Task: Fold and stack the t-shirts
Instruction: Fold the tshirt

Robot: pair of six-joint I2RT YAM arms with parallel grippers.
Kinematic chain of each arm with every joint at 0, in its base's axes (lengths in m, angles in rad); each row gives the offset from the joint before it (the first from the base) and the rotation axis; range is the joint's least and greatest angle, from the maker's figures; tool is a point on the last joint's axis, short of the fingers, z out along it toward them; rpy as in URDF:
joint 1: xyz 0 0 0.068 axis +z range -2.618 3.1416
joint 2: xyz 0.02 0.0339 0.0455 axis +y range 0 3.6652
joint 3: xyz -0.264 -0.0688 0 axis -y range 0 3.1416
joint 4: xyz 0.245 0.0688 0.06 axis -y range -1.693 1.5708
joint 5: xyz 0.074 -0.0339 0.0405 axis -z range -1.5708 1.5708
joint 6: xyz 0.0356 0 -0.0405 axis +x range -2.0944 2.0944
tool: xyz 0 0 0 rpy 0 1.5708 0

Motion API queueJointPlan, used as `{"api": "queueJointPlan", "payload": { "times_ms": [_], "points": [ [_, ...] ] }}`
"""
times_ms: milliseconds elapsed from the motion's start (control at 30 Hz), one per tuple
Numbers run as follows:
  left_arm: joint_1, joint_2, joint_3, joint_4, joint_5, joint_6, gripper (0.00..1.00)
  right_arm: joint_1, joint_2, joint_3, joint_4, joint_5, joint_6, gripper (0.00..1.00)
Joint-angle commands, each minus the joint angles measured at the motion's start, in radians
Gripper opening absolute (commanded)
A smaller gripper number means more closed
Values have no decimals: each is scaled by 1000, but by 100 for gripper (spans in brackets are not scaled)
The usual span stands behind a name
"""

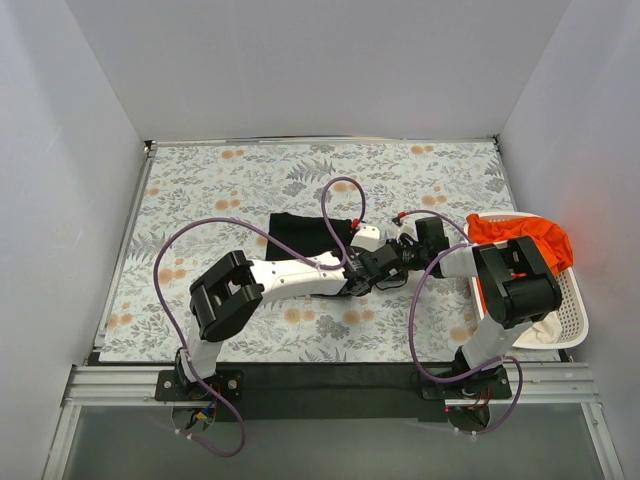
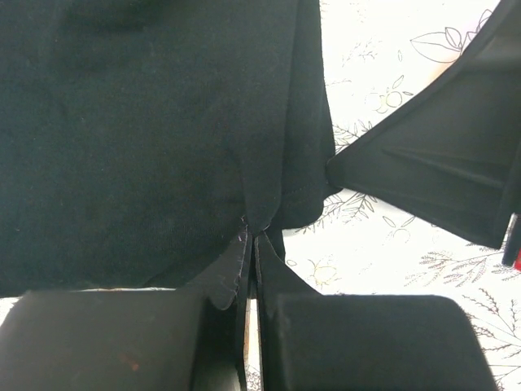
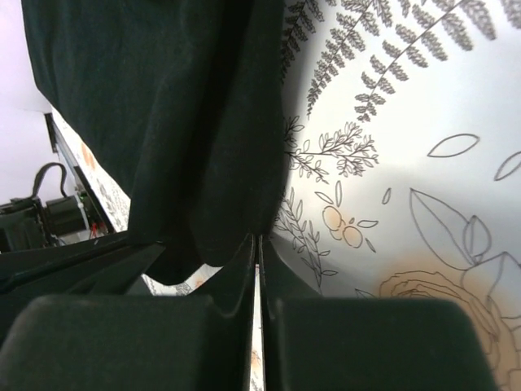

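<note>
Left pincer (image 2: 251,244): jaws pressed together, pinching the hem edge of the black t-shirt (image 2: 122,122). Right pincer (image 3: 258,244): jaws almost together, only a thin slit, with a fold of the same black cloth caught between them. The two pincers sit just beside each other at the shirt's right edge. The shirt lies mostly flat mid-counter (image 1: 220,180) on the floral print, partly hidden under the left arm (image 1: 290,275). A white slatted basket (image 1: 575,315) sits at the counter's right edge. An orange t-shirt (image 1: 525,238) is draped over its far rim, and cream cloth (image 1: 545,330) lies inside at the near end.

Left claw (image 2: 251,252) tight on black t-shirt (image 2: 130,138)
</note>
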Motion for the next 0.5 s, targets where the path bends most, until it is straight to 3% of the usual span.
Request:
{"api": "queueJointPlan", "payload": {
  "times_ms": [0,467],
  "points": [
    [2,-79,-16,24,-30,-31,0,14,-16,-3,29,-32,18,1],
    [34,-163,-79,106,50,-88,0,109,-45,14,101,-69,116,1]
  ]
}}
